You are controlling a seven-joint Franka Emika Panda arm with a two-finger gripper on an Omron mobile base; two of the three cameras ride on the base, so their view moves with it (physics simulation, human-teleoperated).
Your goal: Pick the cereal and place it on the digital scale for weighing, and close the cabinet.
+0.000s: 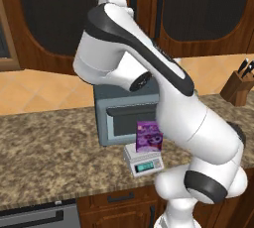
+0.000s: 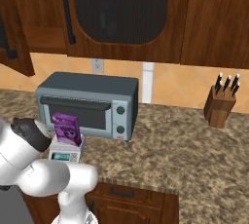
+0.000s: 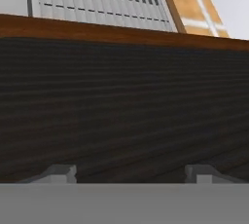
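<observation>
A grey toaster oven stands on the speckled granite counter against the tan tiled wall, with a wall outlet above it. Well to its right, a wooden knife block holds several black-handled knives. Directly in front of the oven sits the scale, its greenish display facing the counter's edge, and the cereal stands upright on its platform, purple front toward the cameras. In the left base view the robot's white arm crosses the frame from lower right to upper left, covering the oven's right side and the box's right edge; in the right base view the arm's elbow sits just left of the scale, hiding part of it. Brown drawers run below the counter.

Overhead hangs the cabinet, its arched dark door panels and long black handles in sight; the leftmost door appears ajar in the right base view.

In the hand view, the gripper faces a dark ribbed panel at very close range, a brown wooden edge above it. The two fingertips stand wide apart with nothing between them; whether they touch the panel cannot be told.
</observation>
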